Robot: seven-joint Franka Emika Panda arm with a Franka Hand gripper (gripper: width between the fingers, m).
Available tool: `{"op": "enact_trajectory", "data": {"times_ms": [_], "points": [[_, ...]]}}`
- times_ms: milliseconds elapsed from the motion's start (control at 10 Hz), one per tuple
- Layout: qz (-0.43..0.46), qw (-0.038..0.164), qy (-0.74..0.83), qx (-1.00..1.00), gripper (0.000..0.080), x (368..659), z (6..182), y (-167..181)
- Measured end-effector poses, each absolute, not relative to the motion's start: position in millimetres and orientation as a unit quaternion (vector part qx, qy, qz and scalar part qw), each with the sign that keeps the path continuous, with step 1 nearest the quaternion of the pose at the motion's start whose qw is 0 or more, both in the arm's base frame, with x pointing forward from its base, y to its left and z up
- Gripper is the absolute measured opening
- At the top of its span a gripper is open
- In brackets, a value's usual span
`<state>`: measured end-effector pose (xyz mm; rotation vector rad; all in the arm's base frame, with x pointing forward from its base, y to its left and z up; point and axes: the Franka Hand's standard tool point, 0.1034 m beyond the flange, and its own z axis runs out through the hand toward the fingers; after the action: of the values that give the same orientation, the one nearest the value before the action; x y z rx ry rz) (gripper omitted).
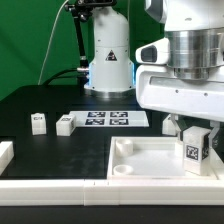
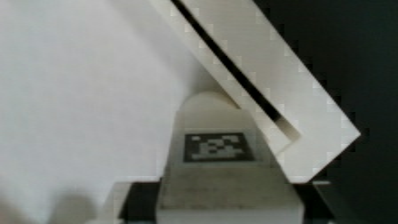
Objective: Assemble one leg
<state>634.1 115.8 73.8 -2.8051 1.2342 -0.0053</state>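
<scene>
Claw point(image 1: 192, 133) clenched on one leg point(image 1: 194, 152): I hold it upright, tag facing out, at the tray point(image 1: 150, 176), which lies along the tabletop's point(image 1: 60, 150) near edge toward the exterior view's right. In the wrist view the leg point(image 2: 217, 140) sits between my fingers point(image 2: 139, 203), its rounded end close against the tray's raised rim point(image 2: 267, 90). I cannot tell whether it touches the tray floor or hangs just above it.

So I can't say whether this is the placing step or the screwing step. The leg is gripped and at the tray, but whether it is seated in a corner socket isn't shown. The next move calls for keeping it plumb: if it is not seated, lining its end up with the socket and lowering gently; if it is, twisting it home. The rim is close enough to catch the leg if I drift sideways.

Counted: four legs in sight, one in my grasp, two point(image 1: 38, 122) point(image 1: 66, 124) standing apart on the tabletop toward the exterior view's left and one just behind my gripper. The fourth is partly hidden. One tray. One marker board point(image 1: 106, 119) lies flat mid-tabletop, behind the tray.
</scene>
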Motion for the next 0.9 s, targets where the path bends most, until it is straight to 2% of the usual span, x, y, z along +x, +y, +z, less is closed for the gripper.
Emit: {"op": "enact_trajectory", "data": {"times_ms": [500, 700, 800, 900], "points": [[0.001, 0.035, 0.552, -0.833, 0.0291, 632.1, 73.6, 125.1], [0.0, 0.035, 0.52, -0.853, 0.0541, 632.1, 73.7, 125.5], [0.001, 0.032, 0.493, -0.869, 0.0616, 631.3, 73.9, 126.5], [0.0, 0.028, 0.452, -0.892, 0.0616, 630.4, 74.1, 128.8]]}}
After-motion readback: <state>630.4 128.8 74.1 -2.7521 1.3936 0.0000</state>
